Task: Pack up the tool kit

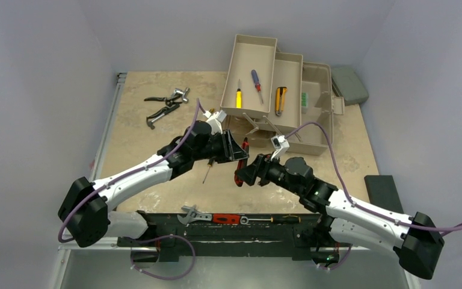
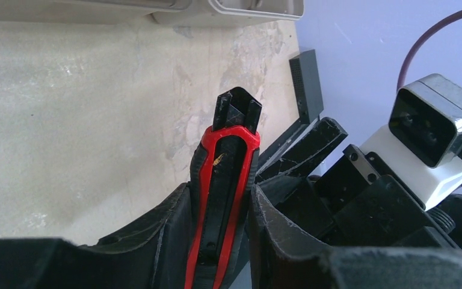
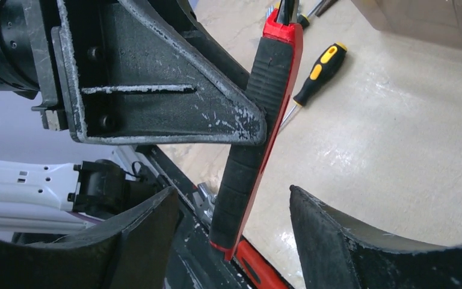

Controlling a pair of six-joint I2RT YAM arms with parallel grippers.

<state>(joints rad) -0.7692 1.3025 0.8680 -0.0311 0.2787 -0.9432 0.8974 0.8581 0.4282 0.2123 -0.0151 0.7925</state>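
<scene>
Red-black utility knife (image 2: pixel 224 180), ribbed black grip

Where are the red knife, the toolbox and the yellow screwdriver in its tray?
red knife (image 2: pixel 225 180), left wrist view, on its body.
toolbox (image 1: pixel 317 84), top view, its base floor.
yellow screwdriver (image 1: pixel 238 98), top view, on its handle.

Top external: high, behind both arm bases, tilted down over whole table (image 1: pixel 138 138). Left wrist: close, low, looks forward toward toolbox (image 2: pixel 234 7). Right wrist: close, faces left gripper (image 3: pixel 263 120). All 3 views share red utility knife (image 2: pixel 225 174).
</scene>
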